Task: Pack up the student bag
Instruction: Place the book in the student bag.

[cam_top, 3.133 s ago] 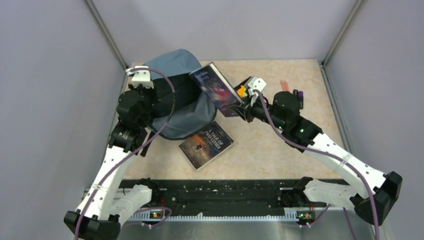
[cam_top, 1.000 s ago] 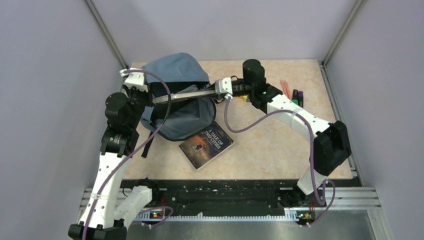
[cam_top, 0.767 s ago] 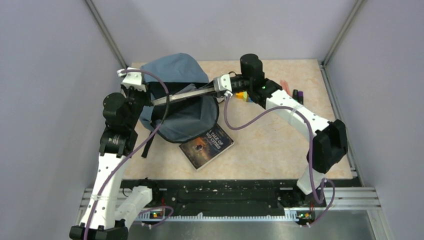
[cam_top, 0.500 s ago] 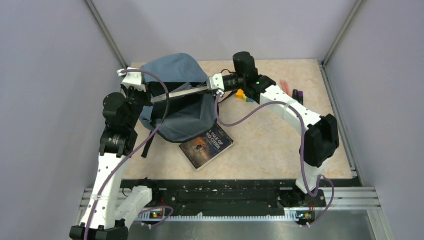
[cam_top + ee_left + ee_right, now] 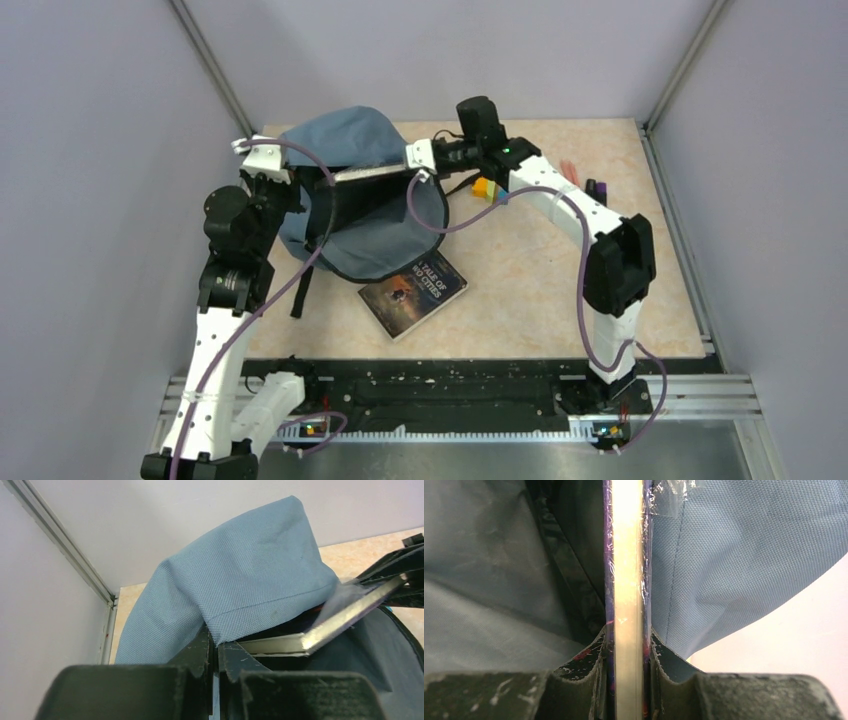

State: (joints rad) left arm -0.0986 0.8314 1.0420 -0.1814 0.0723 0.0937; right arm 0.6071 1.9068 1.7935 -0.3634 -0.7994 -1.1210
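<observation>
You are sliding a book (image 5: 628, 555) into the student bag (image 5: 240, 575). Your left gripper (image 5: 216, 645) pinches the bag's blue cloth tight, right between its fingers. Your right gripper (image 5: 628, 640) squeezes the book, and the bag's open mouth sits just past those fingers. Next, push the book deeper, then let go.

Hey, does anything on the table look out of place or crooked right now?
Nothing spilled or damaged. One paperback lies askew on the table, outside the student bag, its far corner right by the bag's rim. Another book sits edge-on in the bag's opening.
</observation>
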